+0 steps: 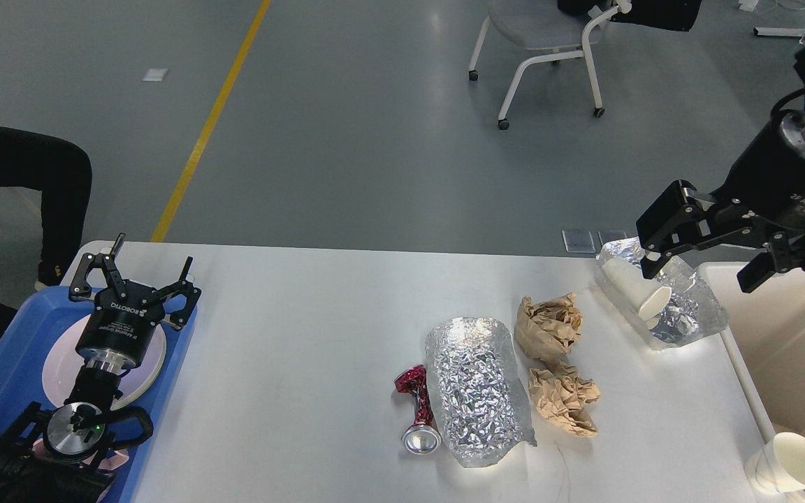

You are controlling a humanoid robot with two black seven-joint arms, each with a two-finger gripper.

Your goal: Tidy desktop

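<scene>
White and smooth, the big flat table [291,349] with rounded corners fills the lower part of the view, and grey floor lies behind it.

Near the middle of the table lies a long sheet of crinkly silver foil [479,391]. Just to its left, touching its edge, lies a squashed red can [418,412] on its side, with its shiny silver end facing the near side. To the right of the foil sit two balls of crumpled brown paper [549,325], one behind the other [563,399], close together.

Farther right, near the back corner, a white paper cup [636,288] lies on its side on another piece of crumpled silver foil [682,307].

The right pincer [703,248] hangs over that foil and cup. Its two black fingers are spread apart and it holds nothing.

A beige plastic bin [787,328] stands right beside the right edge of the table. Another white paper cup [790,464] sits at the bin's near corner, and a bit of brown paper shows inside.

A blue plastic tray [4,370] sits at the left edge of the table, with a round white plate [63,367] on it. The left pincer [138,283] is above the tray's far end. Its fingers are spread wide and it holds nothing.

Behind the table, on the floor, stands a white chair on wheels [542,49], and a yellow line [210,119] runs across the floor.
</scene>
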